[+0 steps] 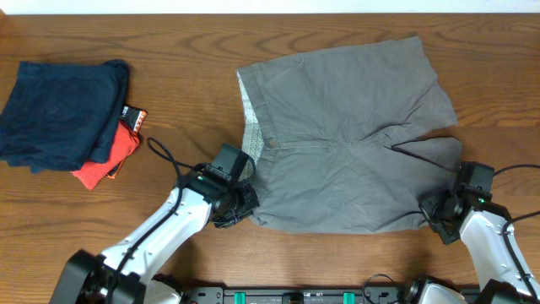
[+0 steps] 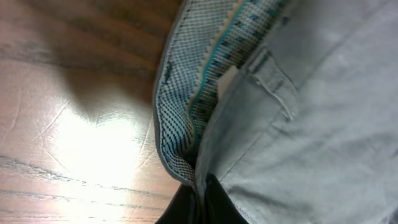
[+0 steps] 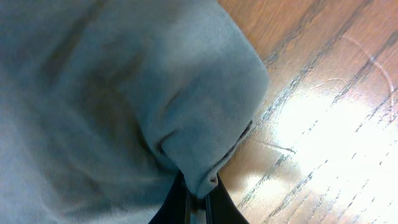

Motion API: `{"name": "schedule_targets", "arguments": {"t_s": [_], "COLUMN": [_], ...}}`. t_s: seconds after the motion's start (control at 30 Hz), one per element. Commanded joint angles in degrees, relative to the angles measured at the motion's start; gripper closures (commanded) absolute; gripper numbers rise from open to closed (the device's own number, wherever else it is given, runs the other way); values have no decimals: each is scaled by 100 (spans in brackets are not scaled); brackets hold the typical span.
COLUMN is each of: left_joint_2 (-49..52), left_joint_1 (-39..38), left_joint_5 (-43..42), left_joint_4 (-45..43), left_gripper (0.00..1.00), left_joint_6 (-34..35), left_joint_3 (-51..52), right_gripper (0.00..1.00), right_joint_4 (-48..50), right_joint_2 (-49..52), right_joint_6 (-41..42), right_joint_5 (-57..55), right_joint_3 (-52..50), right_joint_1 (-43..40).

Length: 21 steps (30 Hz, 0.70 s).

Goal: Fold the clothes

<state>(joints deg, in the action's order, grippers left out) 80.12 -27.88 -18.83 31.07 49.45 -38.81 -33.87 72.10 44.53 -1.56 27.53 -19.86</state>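
Overhead: grey woven shorts (image 1: 346,143) lie spread flat on the brown wooden tabletop (image 1: 186,51), reaching away from both claws and spanning the gap between them. Left claw (image 1: 243,203) sits at the near waistband corner, right claw (image 1: 434,211) at the near leg-hem corner. The dark navy folded garment (image 1: 59,114) sits on top of a red-orange folded garment (image 1: 114,156), well off to the left claw's outer side. Left wrist: left claw (image 2: 199,200) is clamped on the waistband edge, with pale checked lining (image 2: 180,112) and a belt loop (image 2: 273,78) just ahead of it. Right wrist: right claw (image 3: 198,202) is pinched closed on a bunched hem corner, with bare tabletop to its right.
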Motion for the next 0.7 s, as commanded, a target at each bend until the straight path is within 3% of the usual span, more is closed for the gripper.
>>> {"name": "schedule_targets", "arguments": {"t_s": [0.0, 0.4, 0.67], "left_joint_2": [-374, -2723, -4413], "left_joint_1": [-17, -17, -17], "left_joint_5": [136, 175, 876], "left_joint_4": [37, 988, 1512], "left_gripper": [94, 94, 94], "left_joint_6": [-494, -1156, -1152], "left_joint_3": [31, -48, -533], "right_gripper": [99, 99, 99], "right_joint_4": [-258, -2647, -3335], "right_joint_2": [107, -562, -1423], "right_joint_6": [-339, -946, -1497], "right_joint_5": [533, 369, 26], "right_joint_3": [11, 2468, 3665], "right_joint_1": [-39, -59, -221]}}
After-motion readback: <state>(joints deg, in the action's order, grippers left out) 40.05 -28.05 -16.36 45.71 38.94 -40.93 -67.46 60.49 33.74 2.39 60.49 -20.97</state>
